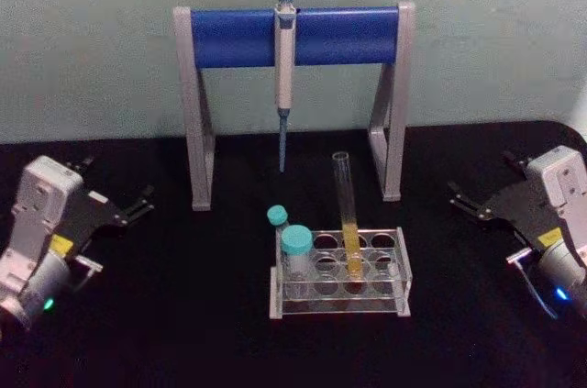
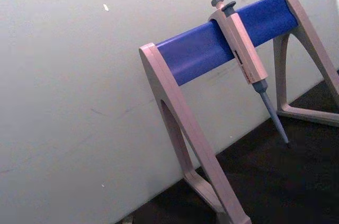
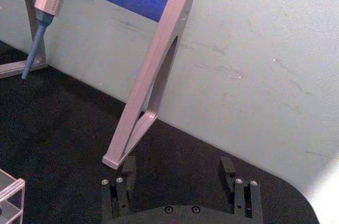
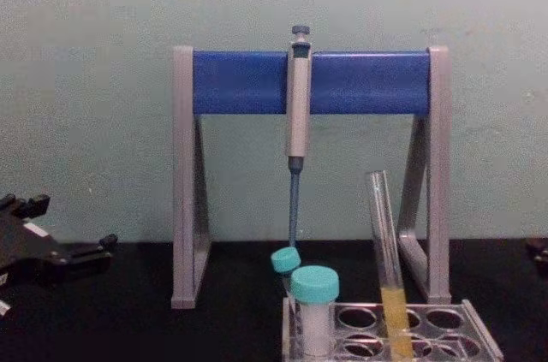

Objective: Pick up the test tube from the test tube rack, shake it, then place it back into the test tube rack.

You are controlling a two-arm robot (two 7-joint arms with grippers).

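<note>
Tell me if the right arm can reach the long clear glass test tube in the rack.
Probably yes. The right gripper sits off to the right, jaws open, nothing between it and the test tube standing in the clear plastic rack; the teal-capped vials stand on its left side.

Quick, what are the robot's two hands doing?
Left gripper: jaws open, holding nothing.
Right gripper: jaws open, holding nothing.
</note>
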